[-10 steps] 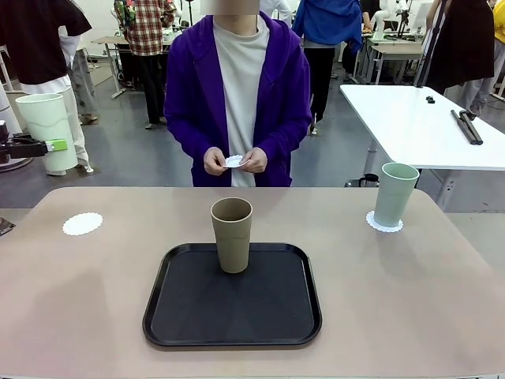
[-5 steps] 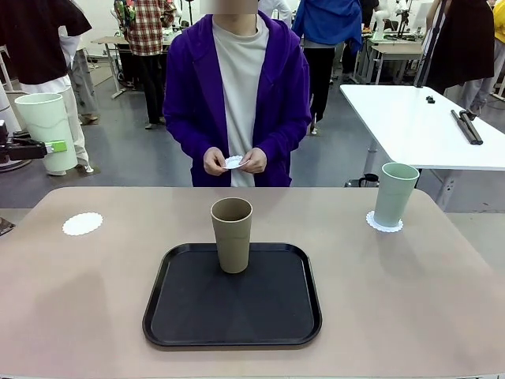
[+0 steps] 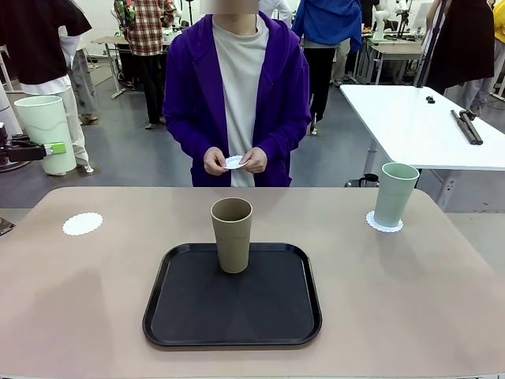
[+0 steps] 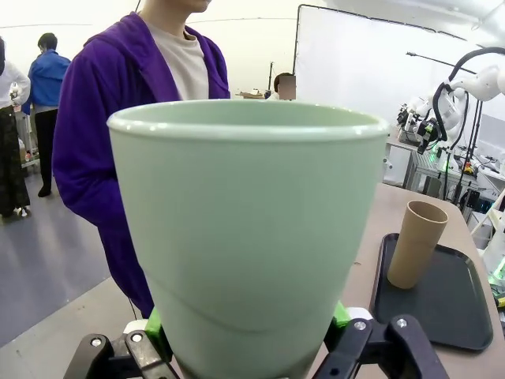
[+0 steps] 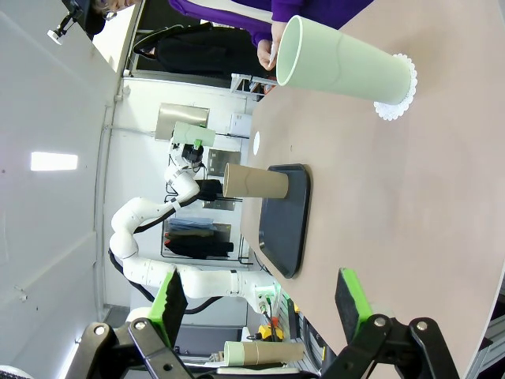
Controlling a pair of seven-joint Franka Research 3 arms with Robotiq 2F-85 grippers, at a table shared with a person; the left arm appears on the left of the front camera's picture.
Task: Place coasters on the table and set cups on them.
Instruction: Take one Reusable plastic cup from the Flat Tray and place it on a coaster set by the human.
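At the far left, above and beyond the table's [image 3: 394, 300] edge, my left gripper [image 3: 35, 150] is shut on a pale mint cup [image 3: 43, 130]. In the left wrist view that cup [image 4: 245, 229] stands upright between the green pads [image 4: 158, 328]. A bare white coaster [image 3: 82, 223] lies on the table's left side. The tan-brown cup [image 3: 231, 234] stands on the black tray [image 3: 181, 316]. Another mint cup [image 3: 394, 193] rests on a coaster [image 3: 384, 223] at the right. The person holds a coaster [image 3: 234, 162] in both hands. My right gripper [image 5: 256, 296] is open, well short of the mint cup [image 5: 343, 67].
The person in a purple jacket [image 3: 189, 95] stands at the table's far edge, opposite the tray. A white table [image 3: 418, 118] stands behind on the right. Bare tabletop surrounds the tray on both sides and along the near edge.
My left gripper has drifted slightly left and down with the mint cup. Everything else stays as it was.
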